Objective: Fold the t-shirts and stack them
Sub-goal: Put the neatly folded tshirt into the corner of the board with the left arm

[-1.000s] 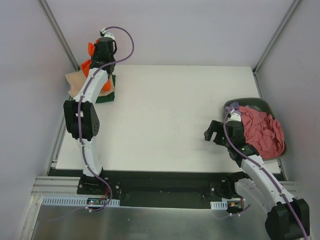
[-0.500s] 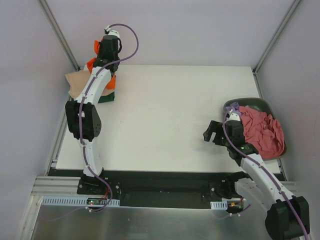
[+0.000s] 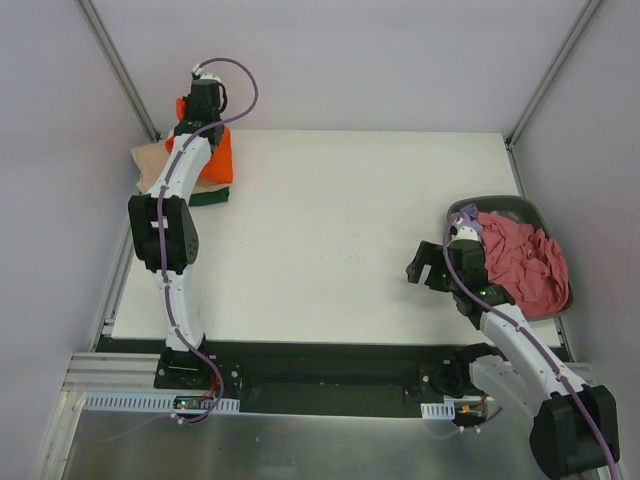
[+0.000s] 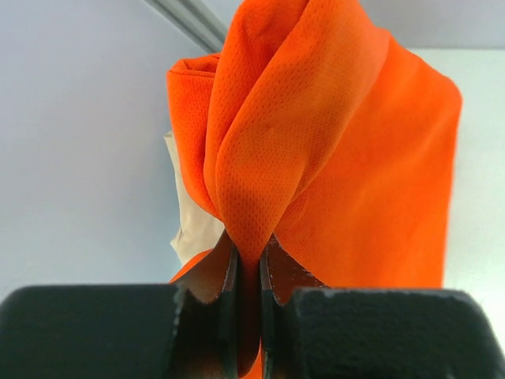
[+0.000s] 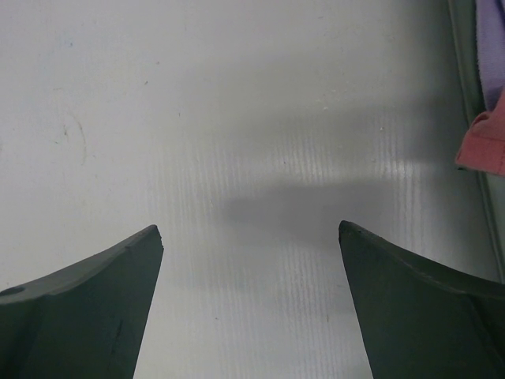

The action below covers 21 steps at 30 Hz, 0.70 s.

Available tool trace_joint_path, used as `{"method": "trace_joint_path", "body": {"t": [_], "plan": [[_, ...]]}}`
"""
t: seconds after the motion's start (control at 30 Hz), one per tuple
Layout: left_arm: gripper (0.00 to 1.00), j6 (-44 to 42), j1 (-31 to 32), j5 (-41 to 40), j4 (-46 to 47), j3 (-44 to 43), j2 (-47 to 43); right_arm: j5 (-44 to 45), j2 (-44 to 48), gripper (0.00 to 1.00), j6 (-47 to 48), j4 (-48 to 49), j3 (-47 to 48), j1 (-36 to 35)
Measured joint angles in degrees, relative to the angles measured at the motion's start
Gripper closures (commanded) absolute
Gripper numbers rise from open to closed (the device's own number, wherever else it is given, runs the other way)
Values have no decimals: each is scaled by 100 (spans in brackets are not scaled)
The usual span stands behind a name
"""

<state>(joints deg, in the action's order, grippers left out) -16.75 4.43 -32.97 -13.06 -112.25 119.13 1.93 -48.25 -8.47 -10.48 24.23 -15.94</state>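
The left tool (image 4: 248, 259) was clenched on the orange t-shirt (image 4: 355, 181), above the beige t-shirt (image 3: 150, 160) at the far-left corner of the surface (image 3: 350, 230) — seemingly the stacking step; next called for lowering and letting go. The right tool (image 5: 251, 237) gaped empty.

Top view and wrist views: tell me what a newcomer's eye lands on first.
The bright orange shirt at the far left corner of the table, bunched and pinched in the left gripper over a beige shirt and a dark green shirt. Next, the pink shirt heaped in the dark basket at the right edge, with the right gripper open beside it.
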Motion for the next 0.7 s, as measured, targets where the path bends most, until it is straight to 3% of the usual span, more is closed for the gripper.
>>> {"method": "trace_joint_path", "body": {"t": [0.7], "plan": [[100,348,-802,149,-37,-20,925,170,-402,4,42,-11,188,0]]}}
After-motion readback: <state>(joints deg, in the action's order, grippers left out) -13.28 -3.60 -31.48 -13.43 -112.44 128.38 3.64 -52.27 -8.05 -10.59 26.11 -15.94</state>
